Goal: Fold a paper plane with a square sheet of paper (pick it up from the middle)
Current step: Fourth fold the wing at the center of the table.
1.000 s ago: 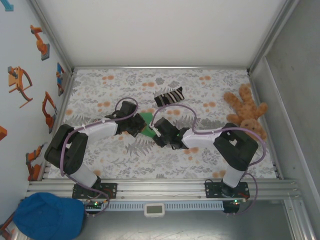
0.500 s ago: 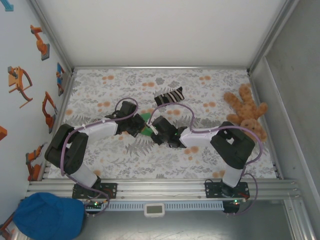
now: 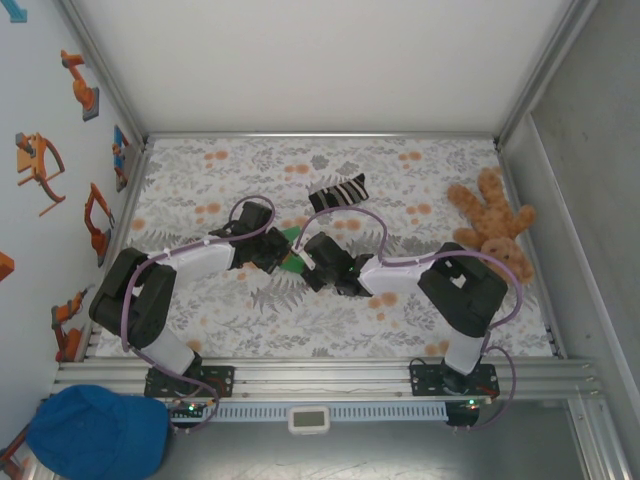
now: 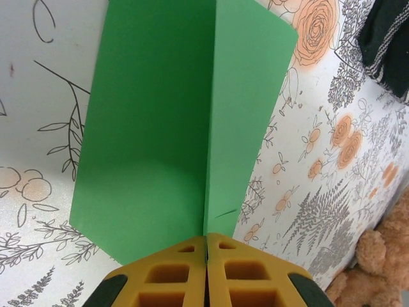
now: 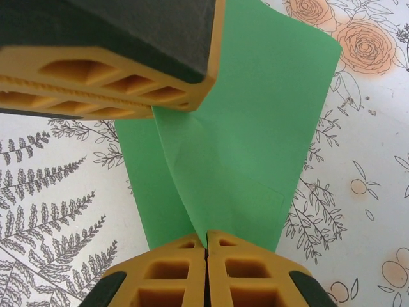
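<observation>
Left gripper (image 4: pixel 206 240): the jaws are pressed together on the near end of the centre crease. This grip likely pins the fold so it cannot spring open.

Green sheet of paper (image 4: pixel 160 128): it sits near the middle of the floral table (image 3: pixel 450 300), stretched between the two grippers. It is folded along one crease, with a flap falling away on each side. Holding it at both ends seems meant to keep the crease straight and taut for the next fold.

Right gripper (image 5: pixel 206 249): the jaws are closed on the opposite end of the same crease, facing the left gripper's fingers (image 5: pixel 108 70). It acts as the second anchor.

Striped sock (image 3: pixel 338 192): it lies just beyond the paper, apart from it, and looks like clutter.

Teddy bear (image 3: pixel 492 225): it rests at the right edge, well away from the work.
</observation>
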Controlling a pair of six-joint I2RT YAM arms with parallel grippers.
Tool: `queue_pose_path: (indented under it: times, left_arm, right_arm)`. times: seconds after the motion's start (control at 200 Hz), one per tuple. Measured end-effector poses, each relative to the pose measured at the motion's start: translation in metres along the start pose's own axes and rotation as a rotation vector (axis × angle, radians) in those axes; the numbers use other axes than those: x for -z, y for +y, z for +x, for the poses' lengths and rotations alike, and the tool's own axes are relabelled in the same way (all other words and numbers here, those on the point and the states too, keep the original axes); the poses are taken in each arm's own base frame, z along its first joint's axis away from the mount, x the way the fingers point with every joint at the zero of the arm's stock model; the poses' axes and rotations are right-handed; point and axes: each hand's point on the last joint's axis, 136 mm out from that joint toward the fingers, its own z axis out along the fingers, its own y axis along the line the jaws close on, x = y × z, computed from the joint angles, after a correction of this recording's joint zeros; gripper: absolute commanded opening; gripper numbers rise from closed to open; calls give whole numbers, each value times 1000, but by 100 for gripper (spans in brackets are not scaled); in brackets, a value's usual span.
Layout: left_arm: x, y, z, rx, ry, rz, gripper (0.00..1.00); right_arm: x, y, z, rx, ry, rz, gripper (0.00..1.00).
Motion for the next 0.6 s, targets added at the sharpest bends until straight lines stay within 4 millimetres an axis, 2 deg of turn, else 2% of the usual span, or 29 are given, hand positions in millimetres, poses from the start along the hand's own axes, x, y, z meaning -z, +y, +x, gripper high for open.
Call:
queue_pose_path:
  times: [0.145,0.32,0.476,0.596]
  left_arm:
    - [0,0,-1,7,5,2,18]
    - [4,3,-9,20,-9,-3,34]
    - [22,6,-27,39,-65,22,40]
    - [39,18,-33,50,-115,43,40]
  right_arm:
    - [-3,0,2,7,5,0,1]
    - [-3,1,2,9,-1,-6,0]
    - [-4,1,5,-9,-2,-36,0]
    - [-5,-5,7,-58,-5,-66,0]
